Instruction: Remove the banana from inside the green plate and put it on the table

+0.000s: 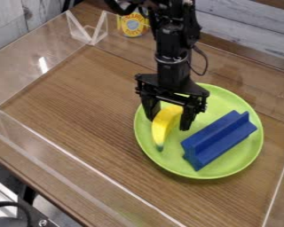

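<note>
**Tool spread over banana in plate**

Tool (170,110) points straight down from the black arm, its two dark fingers (145,104) spread wide and released, one on each side of the banana's upper end. Nothing is grasped; whether the fingertips touch the fruit cannot be told. The banana (165,127) lies inside the plate (169,164), on its left half, with its lower tip near the rim. A blue block (219,138) rests in the plate's right half, just beside the banana but apart from it. The plate sits on the wood-grain surface (74,97), toward its right side.
</note>
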Motion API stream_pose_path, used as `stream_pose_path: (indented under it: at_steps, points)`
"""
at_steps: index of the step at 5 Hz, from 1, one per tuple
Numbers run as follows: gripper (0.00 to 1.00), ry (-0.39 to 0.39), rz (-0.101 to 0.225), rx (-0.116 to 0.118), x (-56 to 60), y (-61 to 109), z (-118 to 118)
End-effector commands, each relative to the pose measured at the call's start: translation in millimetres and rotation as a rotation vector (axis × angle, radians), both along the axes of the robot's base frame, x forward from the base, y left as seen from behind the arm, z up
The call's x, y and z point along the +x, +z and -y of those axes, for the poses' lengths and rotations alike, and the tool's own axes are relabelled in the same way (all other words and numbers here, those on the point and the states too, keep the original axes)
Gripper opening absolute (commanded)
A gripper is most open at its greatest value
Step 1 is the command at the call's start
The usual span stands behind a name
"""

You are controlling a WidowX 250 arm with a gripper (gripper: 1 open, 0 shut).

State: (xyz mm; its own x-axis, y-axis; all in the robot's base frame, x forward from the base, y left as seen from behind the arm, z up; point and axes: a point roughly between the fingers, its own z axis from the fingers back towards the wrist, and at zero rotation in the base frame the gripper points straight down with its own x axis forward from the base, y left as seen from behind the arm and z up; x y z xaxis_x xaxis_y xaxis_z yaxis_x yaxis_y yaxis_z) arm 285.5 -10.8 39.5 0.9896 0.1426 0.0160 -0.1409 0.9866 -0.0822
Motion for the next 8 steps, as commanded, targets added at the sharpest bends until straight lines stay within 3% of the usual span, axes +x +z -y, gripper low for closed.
stream_pose_path:
  at_steps: [1,5,8]
  points:
    - [0.0,0.007,0.032,-0.002,4.6,5.0,-3]
    - [0.0,-0.033,-0.002,0.031,-0.9,31.1,-12]
    - [0.0,-0.048,0.024,0.069,1.0,82.3,-44]
